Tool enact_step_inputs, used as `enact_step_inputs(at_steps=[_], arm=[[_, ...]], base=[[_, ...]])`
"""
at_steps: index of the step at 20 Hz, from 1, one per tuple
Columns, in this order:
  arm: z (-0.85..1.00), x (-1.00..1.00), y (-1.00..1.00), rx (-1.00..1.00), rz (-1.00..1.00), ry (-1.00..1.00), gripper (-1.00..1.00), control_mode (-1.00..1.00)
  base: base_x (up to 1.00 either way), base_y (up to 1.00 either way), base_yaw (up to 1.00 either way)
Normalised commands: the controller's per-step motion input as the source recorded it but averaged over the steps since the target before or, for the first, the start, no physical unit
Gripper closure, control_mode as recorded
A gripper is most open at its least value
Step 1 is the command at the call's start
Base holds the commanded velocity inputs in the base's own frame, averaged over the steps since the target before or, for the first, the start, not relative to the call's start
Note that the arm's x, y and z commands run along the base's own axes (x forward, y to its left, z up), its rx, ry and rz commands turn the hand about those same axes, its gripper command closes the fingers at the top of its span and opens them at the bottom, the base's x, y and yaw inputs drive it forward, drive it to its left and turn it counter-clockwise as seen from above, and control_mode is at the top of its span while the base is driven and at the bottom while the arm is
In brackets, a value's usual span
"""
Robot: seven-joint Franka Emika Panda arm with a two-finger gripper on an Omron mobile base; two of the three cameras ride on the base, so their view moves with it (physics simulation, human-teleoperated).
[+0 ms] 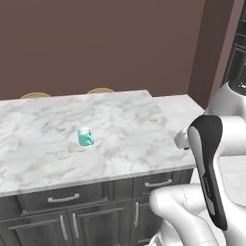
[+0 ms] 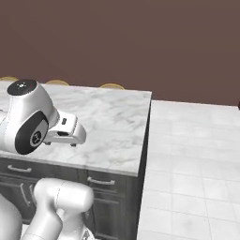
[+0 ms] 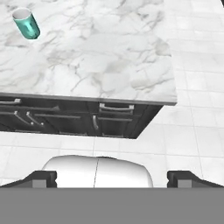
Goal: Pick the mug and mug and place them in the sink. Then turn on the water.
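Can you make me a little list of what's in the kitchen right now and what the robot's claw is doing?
Mug: one teal mug with a white inside, standing upright
Mug's place: on the marble counter, out in the open, apart from the arm
Claw: claw wide open, holding nothing
Claw's place: above the floor in front of the cabinets, away from the mug
Under the counter: dark cabinets with silver handles
Floor: pale tiles

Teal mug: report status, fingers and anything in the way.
Gripper open, fingers empty, back off the counter edge. Teal mug upright, alone on the marble counter, untouched. Nothing on the marble between hand and mug.
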Motion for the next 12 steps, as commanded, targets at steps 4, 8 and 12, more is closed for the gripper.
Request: enact_step_inputs(at_steps=[4, 8, 12], arm=[[0.00, 0.00, 0.00, 0.00, 0.00, 0.00, -1.00, 1.00], [0.00, 0.00, 0.00, 0.00, 0.00, 0.00, -1.00, 1.00], [0.00, 0.00, 0.00, 0.00, 0.00, 0.00, -1.00, 1.00]], base=[[0.45, 0.34, 0.00], [0.03, 0.48, -0.15], [0.00, 0.70, -0.12]])
